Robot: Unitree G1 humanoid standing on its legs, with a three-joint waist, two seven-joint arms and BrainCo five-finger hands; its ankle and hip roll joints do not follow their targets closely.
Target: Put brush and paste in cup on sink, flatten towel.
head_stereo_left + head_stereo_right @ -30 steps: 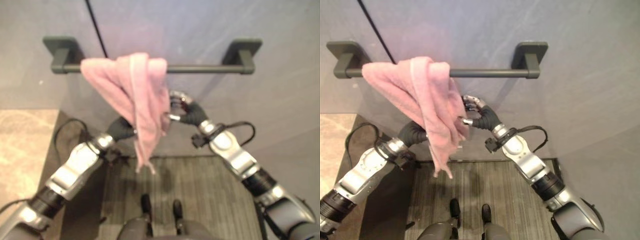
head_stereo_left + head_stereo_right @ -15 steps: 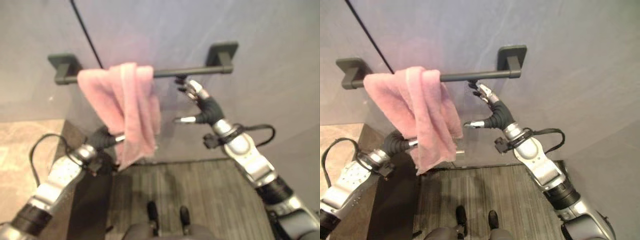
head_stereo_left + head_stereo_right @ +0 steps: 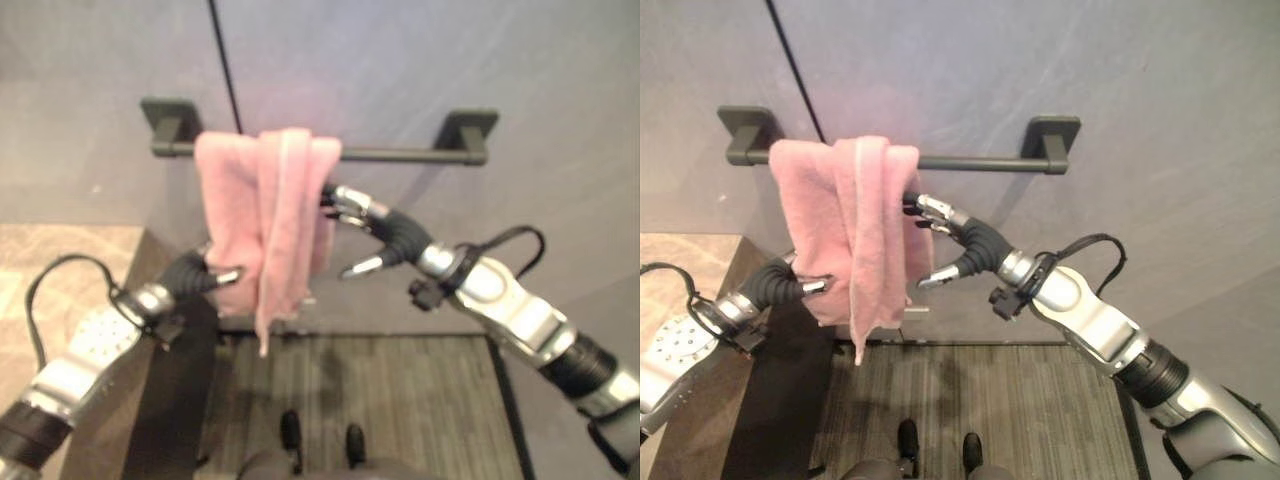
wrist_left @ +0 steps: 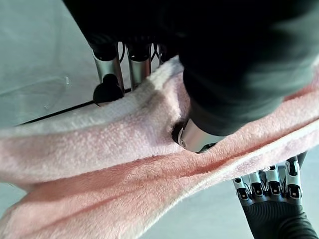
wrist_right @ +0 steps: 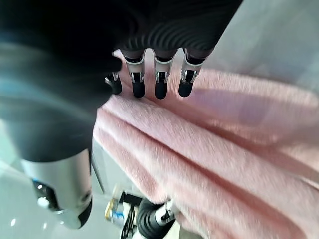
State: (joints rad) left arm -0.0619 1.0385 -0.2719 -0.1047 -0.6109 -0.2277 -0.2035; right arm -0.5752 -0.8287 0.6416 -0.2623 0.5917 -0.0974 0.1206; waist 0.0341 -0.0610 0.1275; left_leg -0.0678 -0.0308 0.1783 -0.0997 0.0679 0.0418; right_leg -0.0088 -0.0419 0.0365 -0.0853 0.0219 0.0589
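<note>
A bunched pink terry towel (image 3: 855,235) hangs over a dark metal towel bar (image 3: 980,162) fixed to a grey wall (image 3: 1120,110) by 2 square brackets. The towel sits toward the bar's left end, gathered into thick vertical folds, with 1 narrow tail hanging lower than the rest.

The left hand (image 3: 790,287) comes in from the lower left and meets the towel at its lower left edge. In the left wrist view the thumb (image 4: 195,138) presses into the pink cloth from 1 side while the fingers (image 4: 109,82) reach over the fold from the other, so the hand pinches a fold of the towel.

The right hand (image 3: 958,240) comes in from the right and reaches the towel's right edge just below the bar. In the right wrist view its fingers (image 5: 160,79) are straight, side by side, with their dark tips touching the pink cloth; the thumb (image 3: 940,274) stands well apart from them, pointing toward the towel's lower right part. The hand is spread wide and holds nothing.

Below the towel a strip of grey striped floor (image 3: 1040,410) runs along the foot of the wall. At the left edge lies a beige stone surface (image 3: 680,260), next to a dark panel (image 3: 780,400) that drops toward the floor. A thin dark line (image 3: 795,70) runs slantwise down the wall toward the top of the towel.
</note>
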